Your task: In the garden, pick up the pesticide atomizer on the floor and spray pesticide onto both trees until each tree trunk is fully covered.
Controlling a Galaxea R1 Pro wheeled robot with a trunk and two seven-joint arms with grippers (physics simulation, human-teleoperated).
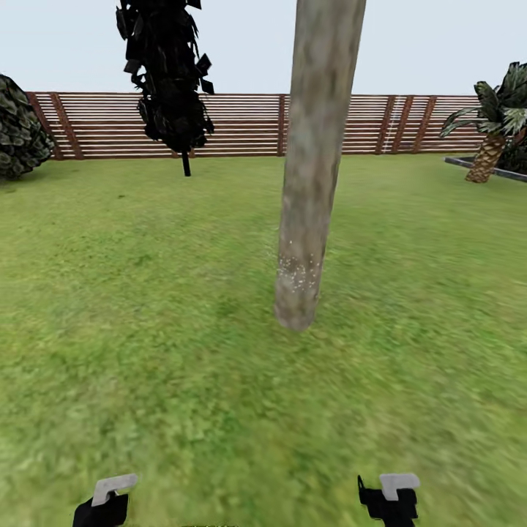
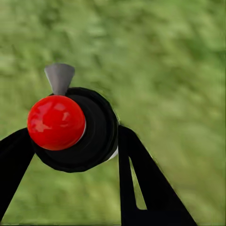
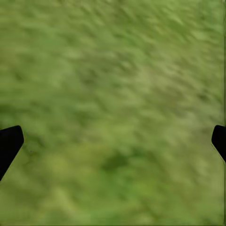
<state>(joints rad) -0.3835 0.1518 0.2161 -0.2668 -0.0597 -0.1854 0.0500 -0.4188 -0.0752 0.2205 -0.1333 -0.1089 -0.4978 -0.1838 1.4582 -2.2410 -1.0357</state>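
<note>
1. While the robot faces the tree, its left gripper (image 2: 70,155) pinches the pesticide atomizer (image 2: 77,129), a small round black sprayer with a glossy red ball and a grey nozzle tab; black fingers (image 2: 141,183) press against its body on both sides, over blurred grass. Holding it this way probably keeps the nozzle pointing outward, ready to aim.

2. At the bottom of the head view the left gripper (image 1: 102,505) sits low and tucked in, a pale grey tab on top; I judge the arm is lowered, not aimed at the trunk.

3. Opposite it, the right gripper (image 1: 391,498) hangs low too. In its wrist view the dark fingertips (image 3: 9,143) stand far apart at the frame's edges with nothing between them, so it is spread and empty, apparently kept clear of the work.

4. Ahead lies the green lawn (image 1: 146,307), bare between robot and tree.

5. Near the middle rises the thick, mottled grey-brown tree trunk (image 1: 315,161). White pesticide specks (image 1: 298,271) dot only a low band above its base; the bark above looks clean, so coverage seems barely begun.

6. Farther back stand a dark, ragged-leaved tree on a thin stem (image 1: 170,73), a round dark bush (image 1: 20,128) at left, and a striped palm (image 1: 494,132) at right.

7. Behind everything runs the brown horizontal-slat fence (image 1: 241,124) under a pale sky.
</note>
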